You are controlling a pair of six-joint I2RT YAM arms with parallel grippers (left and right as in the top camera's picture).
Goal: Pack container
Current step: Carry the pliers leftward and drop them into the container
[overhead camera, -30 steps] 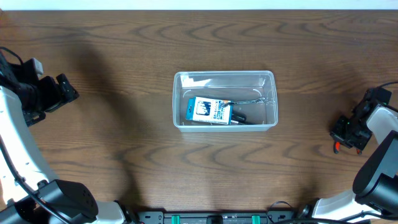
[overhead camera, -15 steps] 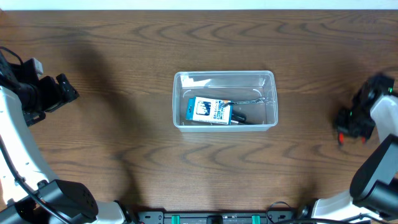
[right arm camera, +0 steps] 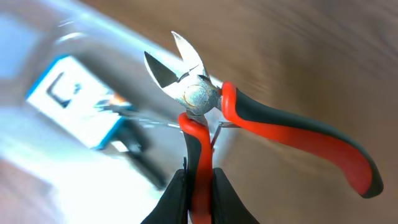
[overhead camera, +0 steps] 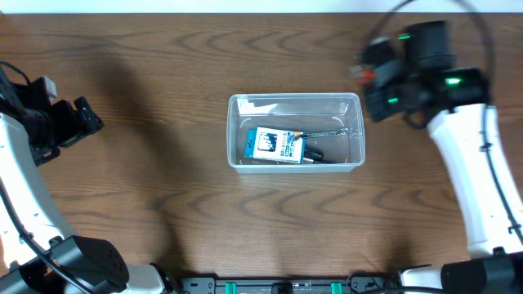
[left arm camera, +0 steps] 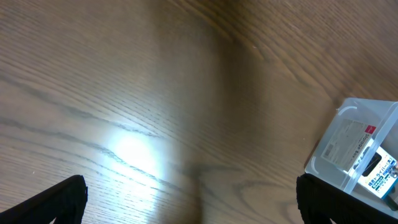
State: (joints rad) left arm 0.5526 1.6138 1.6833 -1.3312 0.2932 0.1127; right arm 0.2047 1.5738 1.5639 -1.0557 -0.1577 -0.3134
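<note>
The clear container [overhead camera: 294,98] sits mid-table, seen also in the left wrist view [left arm camera: 346,138] and, blurred, in the right wrist view [right arm camera: 34,134]. Inside lie a blue and white box [overhead camera: 275,145], a black part [overhead camera: 315,153] and a thin metal tool [overhead camera: 328,131]. My right gripper [overhead camera: 377,77] hovers at the container's far right corner. It [right arm camera: 199,182] is shut on one handle of red-and-black side cutters [right arm camera: 202,96], whose blades point up and away. Far to the left, my left gripper [overhead camera: 83,118] hangs open [left arm camera: 189,198] over bare wood with nothing between its fingers.
Dark wood table [overhead camera: 163,188] all around the container. The white right arm [overhead camera: 474,163] runs down the right side, and the left arm [overhead camera: 20,188] down the left edge.
My right arm has swung from the table's right edge up and left to the container's far right corner, carrying the cutters. The left arm has not moved.
</note>
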